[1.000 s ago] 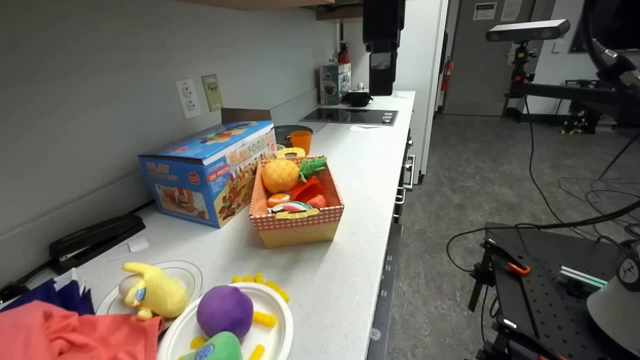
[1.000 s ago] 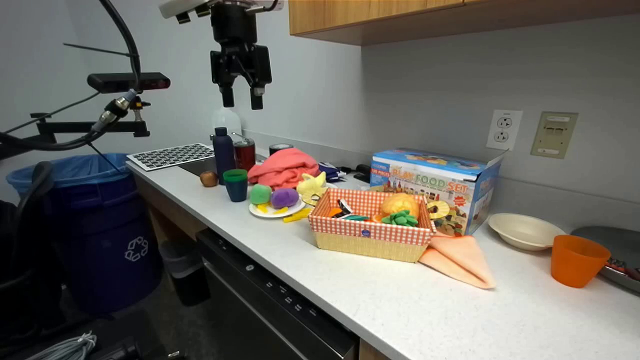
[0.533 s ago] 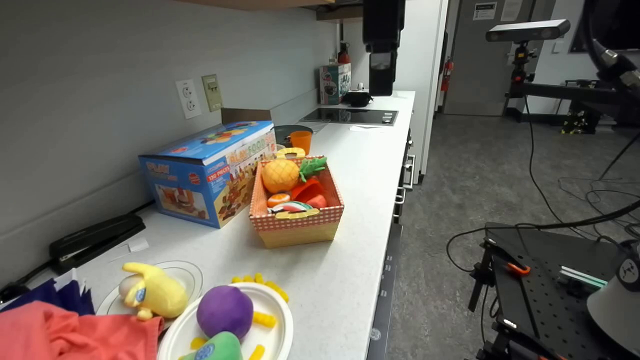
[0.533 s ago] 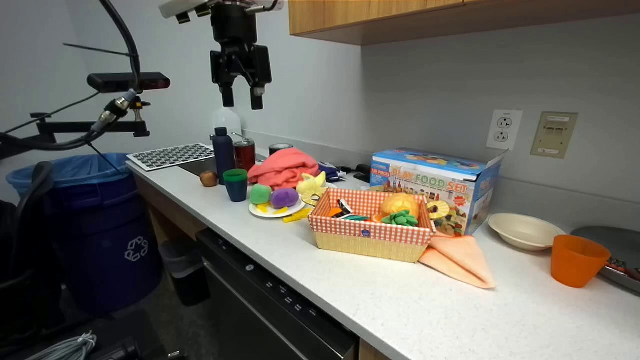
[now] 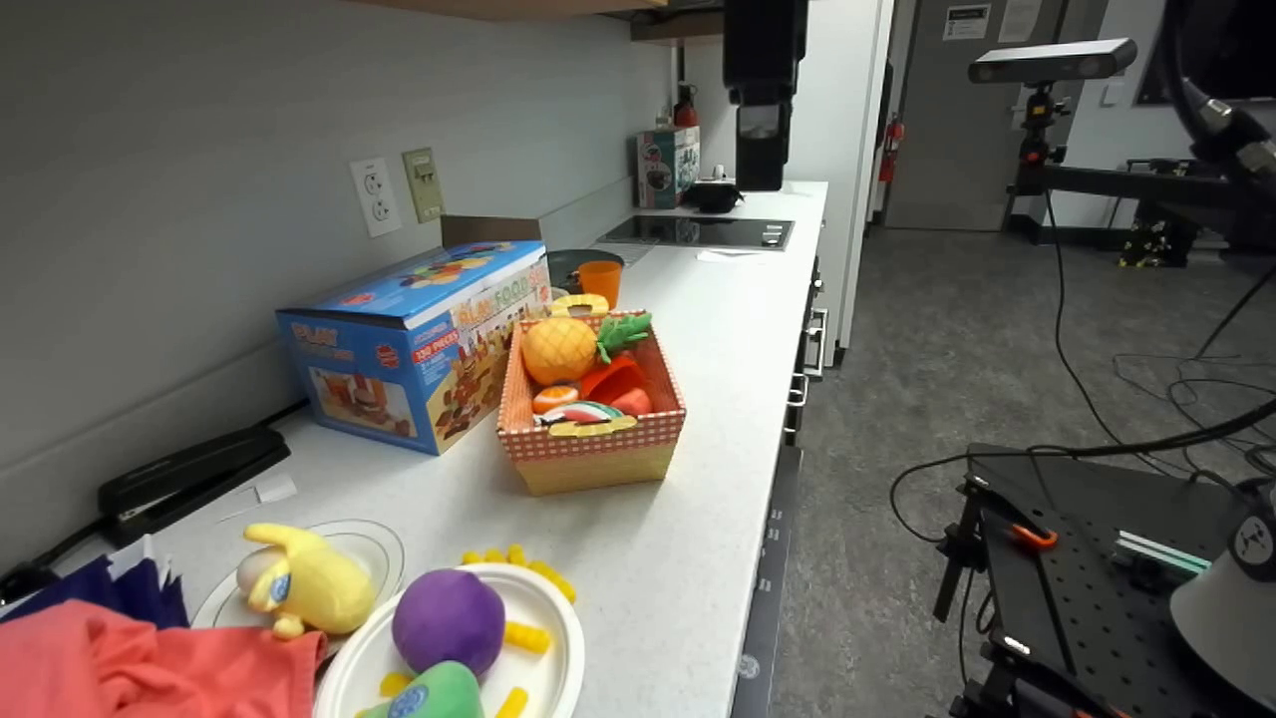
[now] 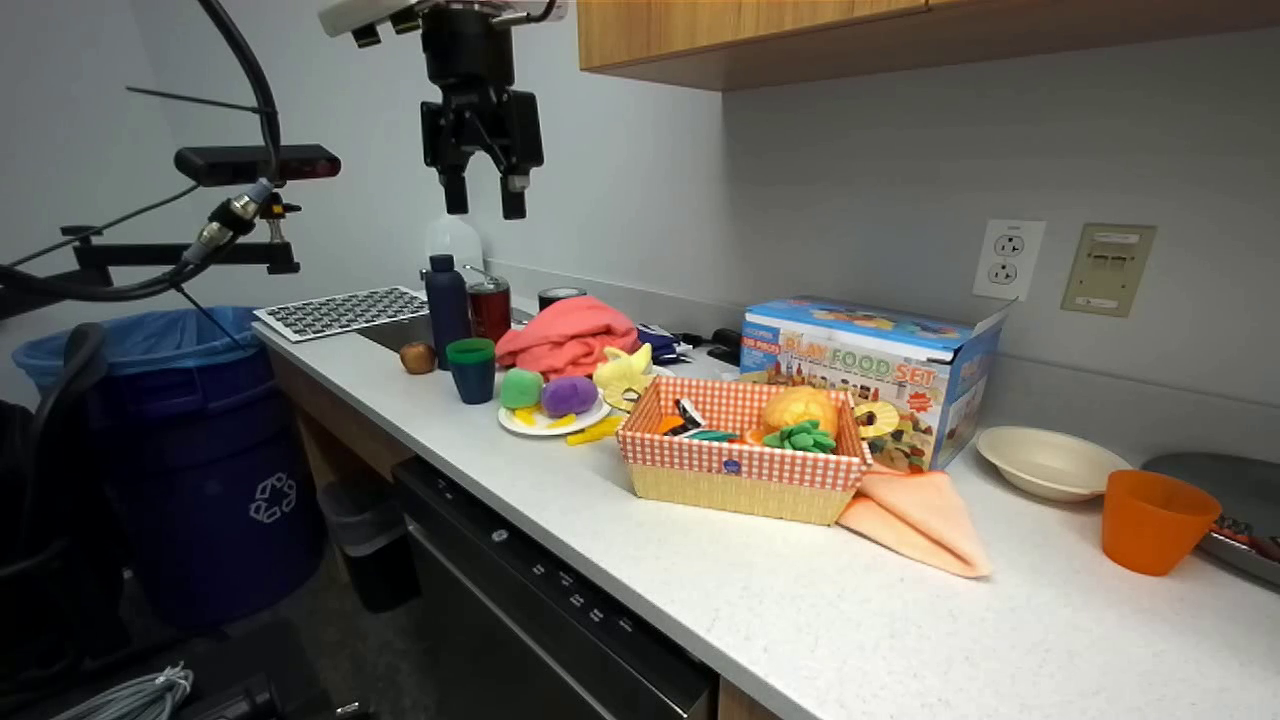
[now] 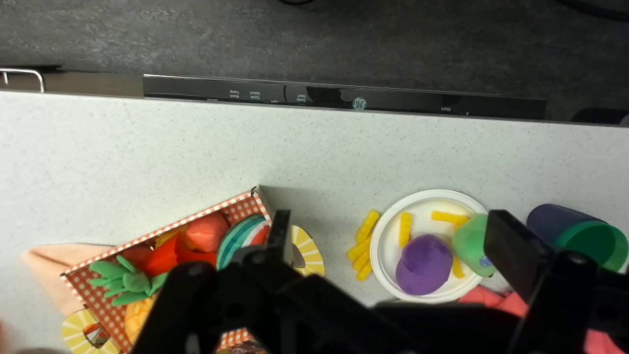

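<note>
My gripper [image 6: 485,198] is open and empty, high above the counter; it also shows in the wrist view [image 7: 391,216]. In the wrist view, a white plate [image 7: 377,255] lies below, between the fingers. It bears a purple toy [image 7: 423,265], a green toy [image 7: 469,243] and yellow sticks [image 7: 405,230]. More yellow sticks [image 7: 364,246] lie beside the plate. A red-checked basket [image 6: 740,492] stands by a finger in the wrist view, partly hidden. It holds a toy pineapple [image 5: 558,351], a striped watermelon piece [image 5: 588,413] and a red container [image 5: 610,375]. The gripper touches nothing.
A blue play food box [image 6: 860,360] stands behind the basket. A yellow plush [image 5: 319,588], coral cloth [image 6: 570,335], stacked cups [image 6: 473,375] and dark bottle [image 6: 448,300] are near the plate. An orange cup [image 6: 1155,525] and bowl [image 6: 1050,465] stand beyond. A wooden cabinet [image 6: 760,40] hangs above.
</note>
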You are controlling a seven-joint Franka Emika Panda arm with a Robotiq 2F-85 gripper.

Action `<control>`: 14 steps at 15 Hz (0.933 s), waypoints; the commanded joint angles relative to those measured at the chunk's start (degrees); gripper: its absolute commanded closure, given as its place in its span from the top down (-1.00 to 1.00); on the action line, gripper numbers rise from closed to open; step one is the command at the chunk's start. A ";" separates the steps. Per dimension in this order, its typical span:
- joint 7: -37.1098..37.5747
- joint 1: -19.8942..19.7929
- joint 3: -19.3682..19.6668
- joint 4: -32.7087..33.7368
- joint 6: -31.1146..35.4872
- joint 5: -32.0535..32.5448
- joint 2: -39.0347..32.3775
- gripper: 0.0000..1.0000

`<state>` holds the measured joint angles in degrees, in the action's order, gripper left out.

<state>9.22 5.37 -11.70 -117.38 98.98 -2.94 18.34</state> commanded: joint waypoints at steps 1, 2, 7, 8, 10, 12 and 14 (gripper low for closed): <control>0.21 0.76 0.62 0.15 -0.13 0.22 -0.11 1.00; 0.21 0.76 0.62 0.15 -0.13 0.22 -0.11 1.00; 1.48 0.42 0.50 0.75 -0.38 0.76 -0.36 1.00; 2.40 0.28 0.36 1.06 -0.77 1.16 -0.15 1.00; 4.77 0.05 0.10 1.27 -1.61 2.02 0.99 1.00; 7.37 -0.03 -0.37 1.33 -2.29 3.32 2.69 1.00; 9.82 -0.27 -0.79 1.42 -3.08 4.94 4.47 1.00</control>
<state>15.23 5.35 -11.73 -116.69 98.76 -0.63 19.87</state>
